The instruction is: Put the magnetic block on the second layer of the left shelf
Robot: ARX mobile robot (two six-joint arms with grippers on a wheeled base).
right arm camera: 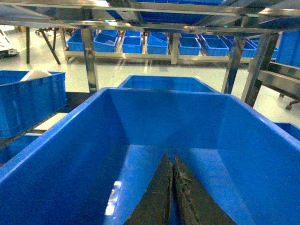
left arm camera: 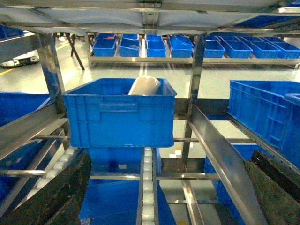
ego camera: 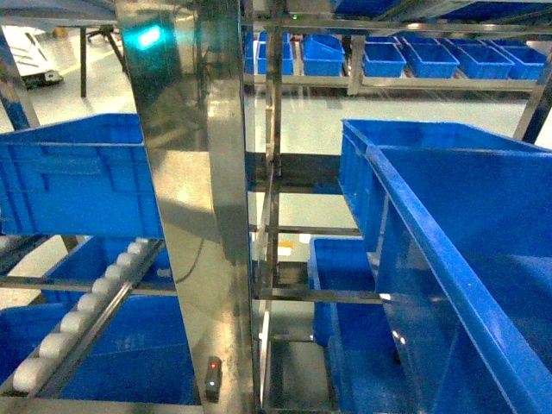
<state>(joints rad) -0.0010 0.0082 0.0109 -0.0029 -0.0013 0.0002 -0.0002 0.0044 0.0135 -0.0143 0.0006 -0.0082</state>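
Blue crate point(right arm camera: 154, 140) walls box in your right gripper point(right arm camera: 171, 187) — fingers pressed together, no magnetic block visible — so you risk snagging one.

Steel left shelf point(left arm camera: 197, 75) carries blue crates point(left arm camera: 119, 112) on roller rails point(left arm camera: 148, 187).

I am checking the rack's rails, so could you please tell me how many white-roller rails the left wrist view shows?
2: one white-roller rail runs down the middle under the large blue plastic crate; one slants at left. Others may be hidden.
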